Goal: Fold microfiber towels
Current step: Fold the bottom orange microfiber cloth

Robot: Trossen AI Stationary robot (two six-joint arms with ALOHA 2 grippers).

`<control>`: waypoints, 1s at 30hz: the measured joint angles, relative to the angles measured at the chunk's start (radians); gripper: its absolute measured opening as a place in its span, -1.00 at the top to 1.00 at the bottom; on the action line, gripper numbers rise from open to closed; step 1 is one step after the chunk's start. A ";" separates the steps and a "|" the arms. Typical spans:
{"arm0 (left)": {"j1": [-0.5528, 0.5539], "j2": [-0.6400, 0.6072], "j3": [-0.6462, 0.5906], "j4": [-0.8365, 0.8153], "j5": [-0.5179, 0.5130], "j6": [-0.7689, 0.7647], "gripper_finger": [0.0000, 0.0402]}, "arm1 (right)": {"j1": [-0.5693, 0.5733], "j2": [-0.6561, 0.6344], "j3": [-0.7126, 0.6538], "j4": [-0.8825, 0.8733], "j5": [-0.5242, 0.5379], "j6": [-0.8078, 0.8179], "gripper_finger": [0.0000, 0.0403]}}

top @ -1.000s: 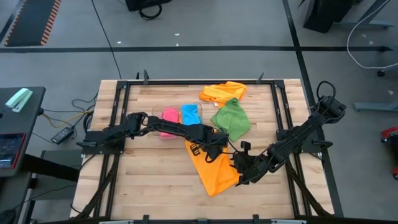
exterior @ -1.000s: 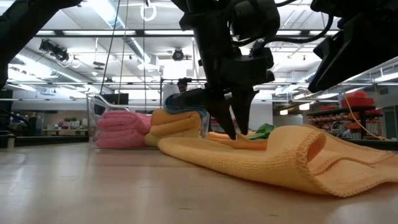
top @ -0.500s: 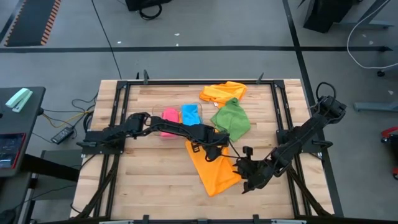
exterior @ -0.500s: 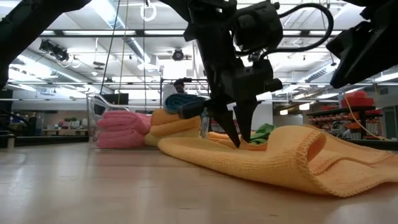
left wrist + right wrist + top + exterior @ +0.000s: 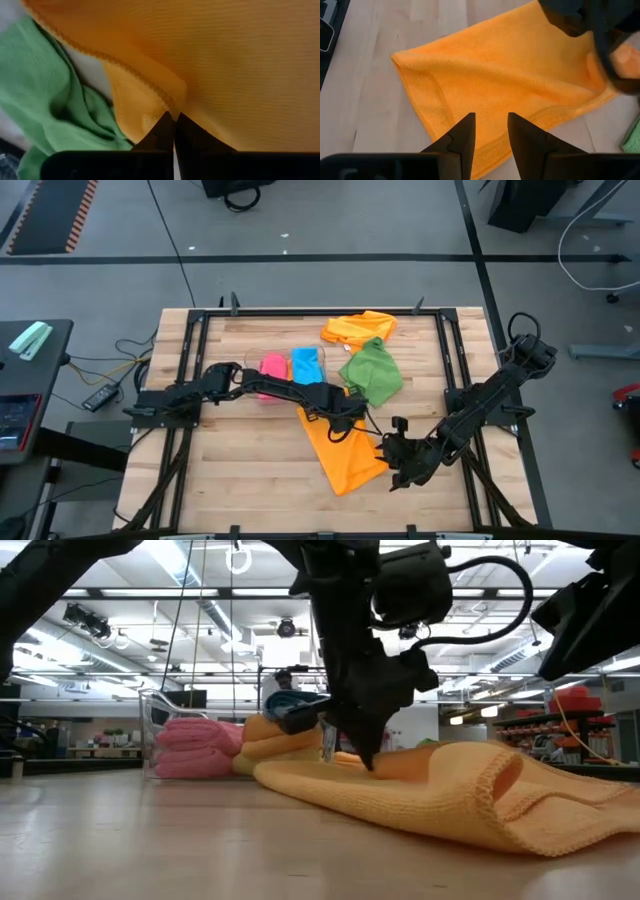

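An orange microfiber towel lies rumpled on the wooden table, its near part folded over in a thick roll. My left gripper is shut on the towel's far right edge, next to a green towel. Beside the orange towel's right edge, my right gripper hangs open; its fingers hover above the cloth without touching it. My left gripper pinches the orange towel's hemmed edge between its two shut fingers, near the far right corner. The fingers slant down from above. One layer or several, I cannot tell. The towel rests on the table, slightly raised at the pinch.
A clear bin at the table's middle holds folded pink and blue towels. The green towel and another orange one lie crumpled at the far right. Bare wood lies at the near left.
My left gripper has rolled at the wrist, sunk slightly and shut on the orange towel's edge. My right gripper has swung a little toward the table's right edge, staying open. The towel has kept its place.
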 joint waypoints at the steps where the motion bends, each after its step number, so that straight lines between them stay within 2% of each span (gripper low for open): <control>1: -0.003 0.000 0.000 -0.009 -0.025 -0.010 0.95 | 0.000 0.000 0.000 0.000 0.001 0.000 0.39; 8: -0.027 0.000 0.000 0.015 -0.208 -0.025 0.92 | 0.000 0.000 0.000 0.001 0.012 -0.003 0.39; 16: -0.030 0.000 0.000 0.083 -0.299 -0.024 0.97 | 0.000 0.000 0.000 0.001 0.012 -0.006 0.39; 21: -0.011 0.000 0.000 0.101 -0.277 -0.007 0.84 | 0.000 0.000 0.000 0.001 0.012 -0.001 0.39; 25: 0.018 0.000 0.000 0.102 -0.169 -0.102 0.79 | 0.000 0.000 0.000 0.001 0.012 0.033 0.39; 30: 0.018 0.000 0.000 0.096 -0.155 -0.211 0.66 | 0.012 0.000 -0.026 0.019 0.013 0.132 0.37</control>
